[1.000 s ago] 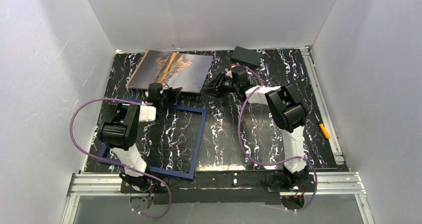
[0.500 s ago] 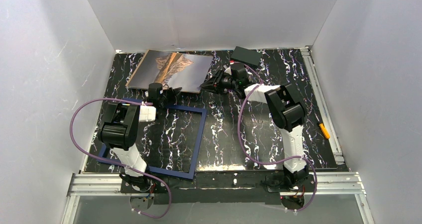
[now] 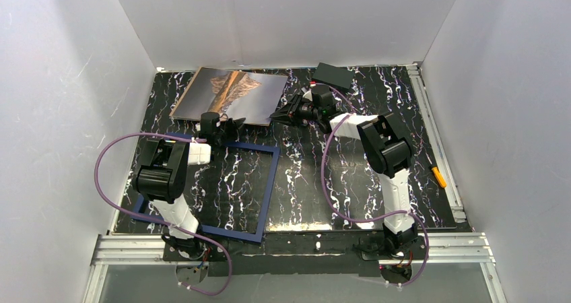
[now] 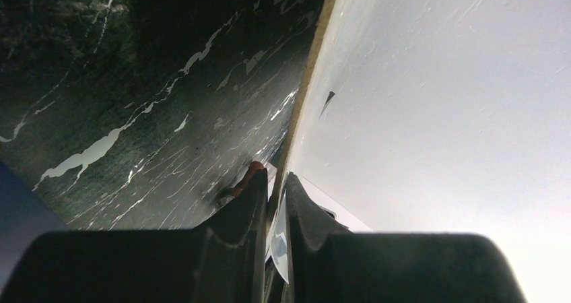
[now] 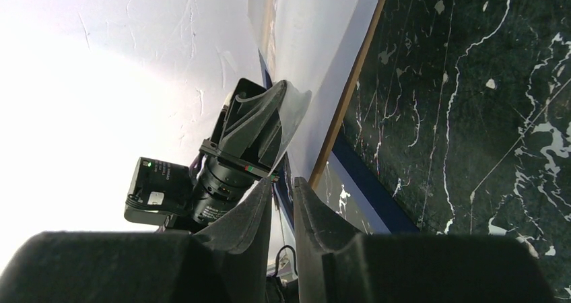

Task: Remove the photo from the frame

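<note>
You have the photo (image 3: pixel 232 93) at 12 o'clock of the frame (image 3: pixel 271 180), left gripper (image 3: pixel 235 122) pinching its 6 o'clock edge, right gripper (image 3: pixel 277 116) at its 4 o'clock corner, jaws narrow, grip unclear.

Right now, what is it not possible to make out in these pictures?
- Right claw, right wrist view: its fingers stand nearly together at a corner of the photo. It is unclear whether they grip it, and the top view is too small to help.
- Frame, top view: the left arm covers part of its left side.
- Orange object by the right rail, top view: too small to name.
</note>
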{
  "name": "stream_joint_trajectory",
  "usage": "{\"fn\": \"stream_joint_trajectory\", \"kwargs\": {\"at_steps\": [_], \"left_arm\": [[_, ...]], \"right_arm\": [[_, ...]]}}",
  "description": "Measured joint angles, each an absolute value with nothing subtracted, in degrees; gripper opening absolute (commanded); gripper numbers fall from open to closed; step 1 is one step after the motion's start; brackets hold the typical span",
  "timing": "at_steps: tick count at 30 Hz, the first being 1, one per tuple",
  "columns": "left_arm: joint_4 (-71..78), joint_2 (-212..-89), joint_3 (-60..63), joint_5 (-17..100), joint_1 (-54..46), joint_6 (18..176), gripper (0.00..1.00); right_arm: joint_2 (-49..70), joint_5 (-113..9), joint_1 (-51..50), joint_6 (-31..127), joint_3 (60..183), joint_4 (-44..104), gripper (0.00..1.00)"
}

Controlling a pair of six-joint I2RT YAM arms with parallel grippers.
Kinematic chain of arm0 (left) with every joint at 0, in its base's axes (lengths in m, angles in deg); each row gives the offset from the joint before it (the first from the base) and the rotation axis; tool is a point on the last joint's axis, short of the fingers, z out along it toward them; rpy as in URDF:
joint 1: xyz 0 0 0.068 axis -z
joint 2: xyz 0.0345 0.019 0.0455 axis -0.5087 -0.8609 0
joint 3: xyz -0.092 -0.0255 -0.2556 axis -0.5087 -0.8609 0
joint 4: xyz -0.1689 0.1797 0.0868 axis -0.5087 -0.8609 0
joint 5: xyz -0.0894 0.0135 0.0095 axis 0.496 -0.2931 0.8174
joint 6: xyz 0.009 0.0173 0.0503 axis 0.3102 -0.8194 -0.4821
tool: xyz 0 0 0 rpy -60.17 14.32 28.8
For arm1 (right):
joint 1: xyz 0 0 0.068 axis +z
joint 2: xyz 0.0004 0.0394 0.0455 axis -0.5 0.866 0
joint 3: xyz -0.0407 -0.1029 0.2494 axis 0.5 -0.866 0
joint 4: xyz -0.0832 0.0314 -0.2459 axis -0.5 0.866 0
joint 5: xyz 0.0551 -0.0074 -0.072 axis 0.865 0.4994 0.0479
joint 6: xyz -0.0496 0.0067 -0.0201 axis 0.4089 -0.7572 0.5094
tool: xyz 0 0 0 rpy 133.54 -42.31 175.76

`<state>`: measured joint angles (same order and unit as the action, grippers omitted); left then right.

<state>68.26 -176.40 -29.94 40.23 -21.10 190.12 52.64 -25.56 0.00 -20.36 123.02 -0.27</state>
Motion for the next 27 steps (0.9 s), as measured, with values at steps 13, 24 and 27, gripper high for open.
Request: {"fn": "stream_joint_trajectory", "kwargs": {"at_steps": [13,24,27], "left_arm": [[68.91,-176.40,-29.94,40.37,-20.97,190.93,0.00],[68.72,-176.40,-29.94,40.71,-20.97,190.95,0.00],[68.70,-176.40,-29.94,40.78,-20.97,190.95,0.00]], "right_arm": [[52.51,-27.52,0.02,-20.16,116.73,-0.14,0.40],[52.51,-27.44,0.13,-20.34,117.76,0.30,0.35],[52.51,-27.31,0.13,-20.38,118.67,0.06,0.35]]}}
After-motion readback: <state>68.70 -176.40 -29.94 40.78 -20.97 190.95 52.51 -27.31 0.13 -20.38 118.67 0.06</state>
